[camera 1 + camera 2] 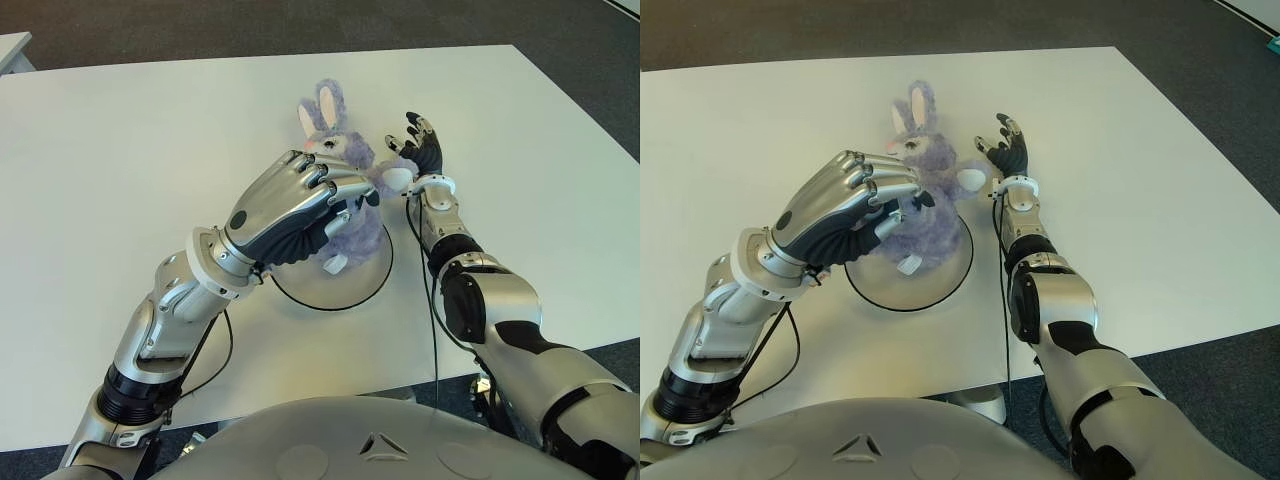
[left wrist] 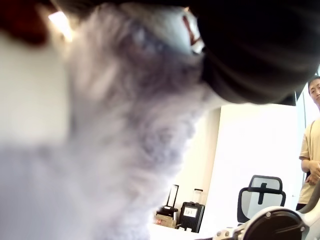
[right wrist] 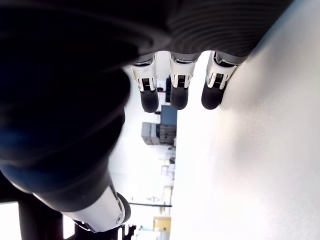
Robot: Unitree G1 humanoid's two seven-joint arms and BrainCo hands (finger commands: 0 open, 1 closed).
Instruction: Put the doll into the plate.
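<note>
A fluffy purple bunny doll point(image 1: 345, 150) with white ears and paws sits upright on the white plate point(image 1: 375, 275), which has a thin dark rim. My left hand point(image 1: 335, 195) reaches in from the left, its fingers curled over the doll's body and the thumb underneath. Purple fur point(image 2: 125, 140) fills the left wrist view. My right hand point(image 1: 420, 142) stands just right of the doll, fingers spread and pointing forward, holding nothing. The doll's white paw point(image 1: 396, 180) shows against its wrist. The right wrist view shows straight fingertips point(image 3: 177, 92) above the table point(image 3: 260, 165).
The white table point(image 1: 120, 130) stretches to all sides of the plate; its front edge is near my body, and dark carpet point(image 1: 590, 60) lies beyond its edges. In the left wrist view a person point(image 2: 310, 150), an office chair point(image 2: 260, 197) and a suitcase point(image 2: 192, 215) show far off.
</note>
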